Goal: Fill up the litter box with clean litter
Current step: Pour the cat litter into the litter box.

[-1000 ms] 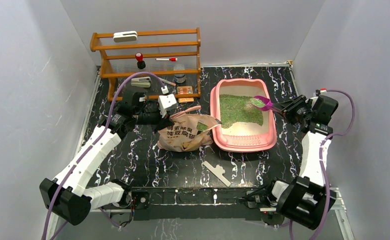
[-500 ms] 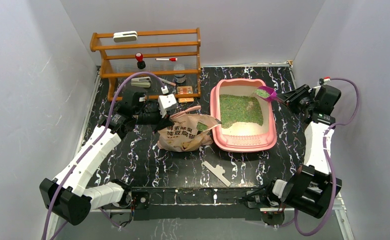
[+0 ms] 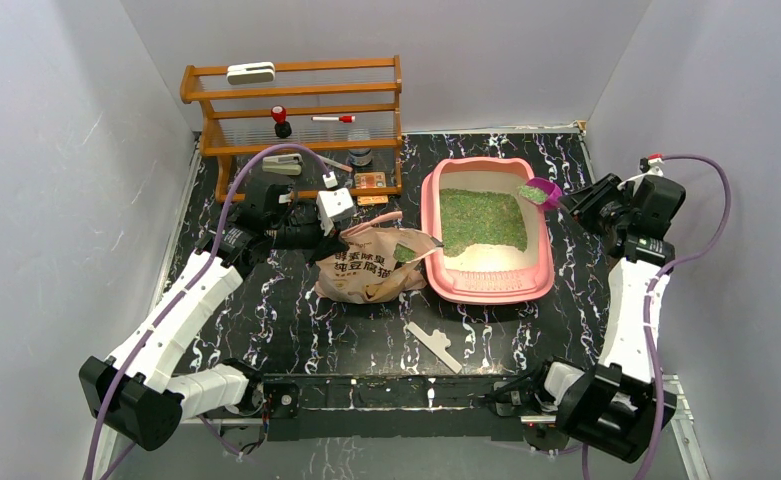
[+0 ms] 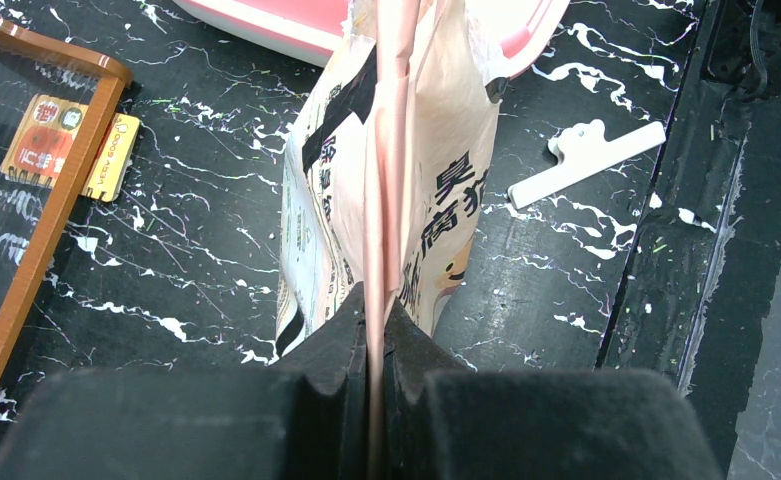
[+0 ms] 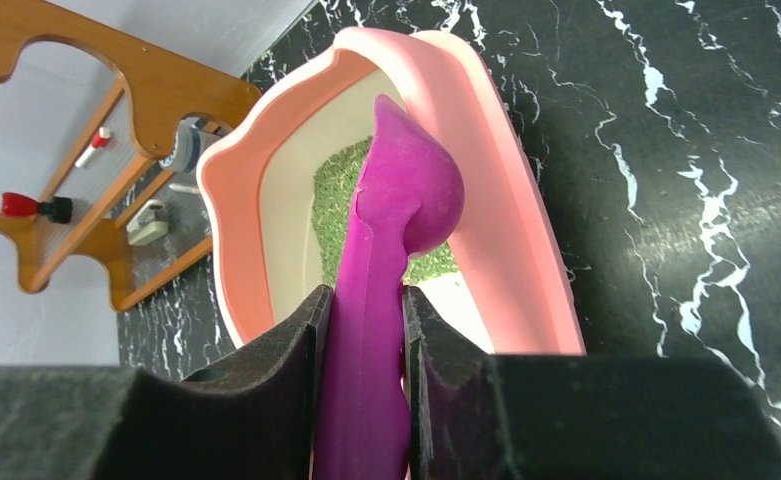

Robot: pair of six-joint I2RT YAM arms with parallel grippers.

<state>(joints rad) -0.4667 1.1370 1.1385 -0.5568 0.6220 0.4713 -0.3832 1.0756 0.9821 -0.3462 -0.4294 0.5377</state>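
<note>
Right gripper [image 5: 364,305] clamps the handle of a purple scoop [image 5: 406,200]. The scoop's bowl carries a little green litter and hangs over the far right rim of the litter box [image 3: 486,292]. Left gripper [image 4: 374,315] is pressed together on the pink top edge of the beige litter bag [image 3: 366,268], which slumps just left of the box with its mouth at the left rim. The clean litter [image 3: 478,220] lies flat over the far part of the box floor, and the near strip shows bare cream. The box sits on the black marbled worktop [image 3: 296,320], right of the wooden rack [image 3: 296,110].
</note>
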